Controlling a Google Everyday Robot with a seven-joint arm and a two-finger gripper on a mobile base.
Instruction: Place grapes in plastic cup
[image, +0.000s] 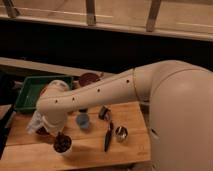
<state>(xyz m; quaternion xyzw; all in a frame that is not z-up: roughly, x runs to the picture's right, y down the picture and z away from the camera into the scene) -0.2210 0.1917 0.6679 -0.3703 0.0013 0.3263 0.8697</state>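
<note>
My gripper (61, 139) is at the end of the cream arm, over the front left of the wooden table (90, 150). It is shut on the grapes (62, 144), a dark purple-brown bunch well above the table top, with a pale shape right under it. The plastic cup (82, 120), small and blue-grey, stands upright on the table to the right of and behind the grapes, clearly apart from them. The arm hides most of the wrist.
A small shiny metal cup (120, 132) stands at the right, with a black tool (108, 136) lying beside it. A green tray (31, 92) and a dark bowl (89, 79) are at the back. Crinkled clear plastic (36, 123) lies at the left, behind the gripper.
</note>
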